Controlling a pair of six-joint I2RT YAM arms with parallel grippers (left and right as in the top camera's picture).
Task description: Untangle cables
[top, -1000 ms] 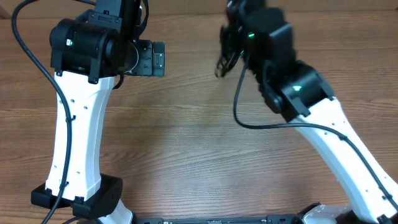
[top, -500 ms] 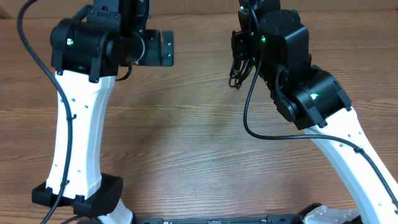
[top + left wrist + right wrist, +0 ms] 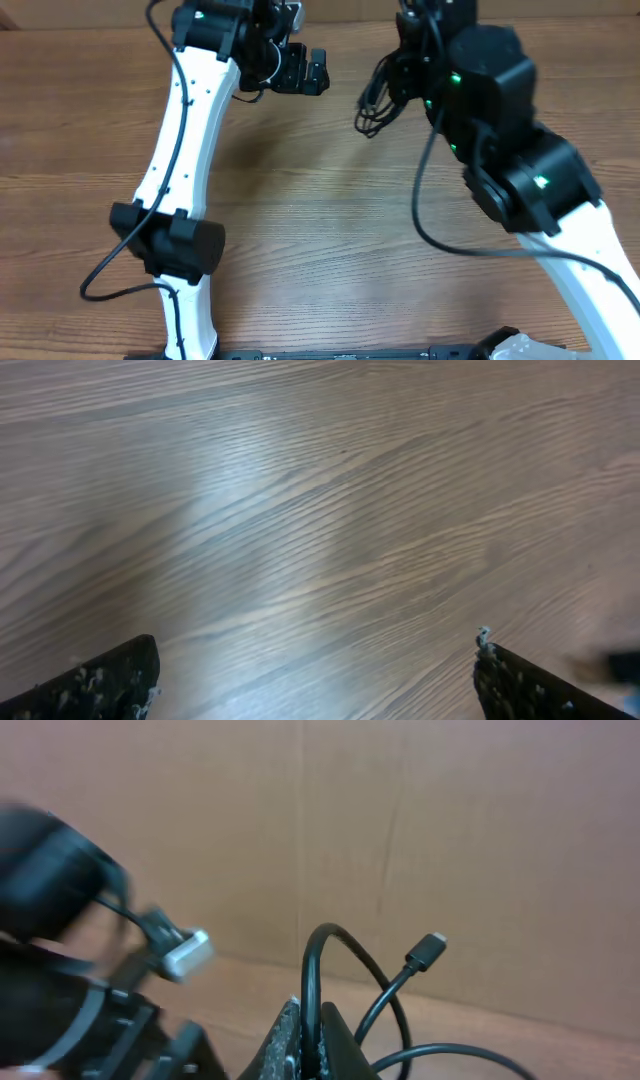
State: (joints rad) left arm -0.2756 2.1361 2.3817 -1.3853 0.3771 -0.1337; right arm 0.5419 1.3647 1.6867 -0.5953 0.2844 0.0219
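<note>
The right tool (image 3: 310, 1025) is pressed together on one strand of the cables (image 3: 372, 106), whose black loops dangle from it over the far part of the counter (image 3: 300, 230). A small plug (image 3: 425, 951) sticks up free. The left tool (image 3: 316, 655) is spread wide, holding nothing. Pulling on that single strand could cinch the knot tighter, or the thin cord may slip out. The counter is glossy wood grain, and a plain brown wall (image 3: 450, 840) stands behind it.
</note>
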